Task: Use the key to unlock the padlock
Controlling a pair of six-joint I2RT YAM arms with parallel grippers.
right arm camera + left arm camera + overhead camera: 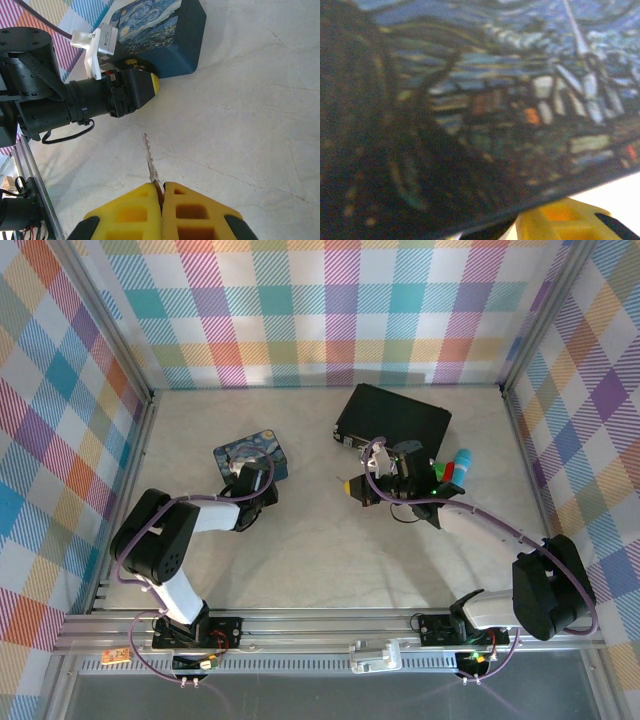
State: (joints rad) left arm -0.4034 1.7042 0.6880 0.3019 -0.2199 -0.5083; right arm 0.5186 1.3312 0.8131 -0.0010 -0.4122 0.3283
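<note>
Two arms share the pale worktop, and by the look of it the unlocking is all yet to do. The left tool noses the base of the starry blue tin, at least partly open, its exact spread impossible to judge. The right tool, pressed together, pinches the key, a thin grey notched blade aimed toward the tin over bare worktop.

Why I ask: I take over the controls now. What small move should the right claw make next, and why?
Probably ease the right claw toward the left claw beside the blue tin: it is shut on the key, whose blade points that way, with bare table between them.
</note>
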